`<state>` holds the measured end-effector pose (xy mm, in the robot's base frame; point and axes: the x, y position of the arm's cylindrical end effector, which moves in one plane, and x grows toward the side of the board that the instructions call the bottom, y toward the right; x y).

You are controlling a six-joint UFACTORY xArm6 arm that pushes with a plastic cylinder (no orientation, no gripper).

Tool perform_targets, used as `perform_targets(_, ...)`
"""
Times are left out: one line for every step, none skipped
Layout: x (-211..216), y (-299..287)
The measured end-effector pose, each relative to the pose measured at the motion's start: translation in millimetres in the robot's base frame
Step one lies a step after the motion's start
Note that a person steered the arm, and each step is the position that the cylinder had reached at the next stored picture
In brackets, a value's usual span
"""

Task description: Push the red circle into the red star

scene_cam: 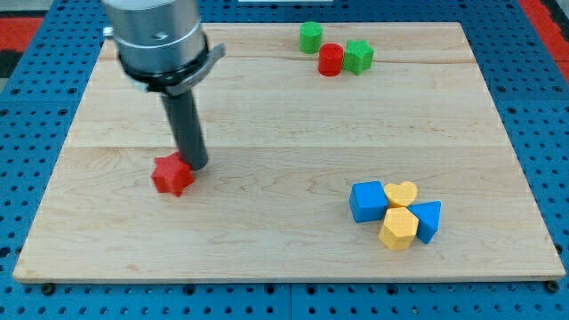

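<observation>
The bench [267, 116] is pale wood with faint grain lines, set on a blue perforated surface [27, 98]. On it lie a red star [172, 175], red circle [331, 60], two green blocks [309, 37] [358, 56], blue cube [367, 201], blue triangle [428, 220], yellow heart [402, 194] and yellow hexagon [398, 228]. The rod [185, 129] is dark grey beneath a silvery metal housing [158, 36].

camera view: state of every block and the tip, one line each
my tip: down on the board, touching the red star's upper right
red star: lying flat, at the tip
red circle: between two green blocks, far from the star
blue and yellow blocks: clustered at lower right
</observation>
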<state>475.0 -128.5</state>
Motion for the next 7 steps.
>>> perform_targets(4, -14)
perform_targets(23, -16)
perform_targets(45, -38)
perform_targets(13, 16)
perform_targets(-24, 39)
perform_targets(-71, 86)
perform_targets(-89, 87)
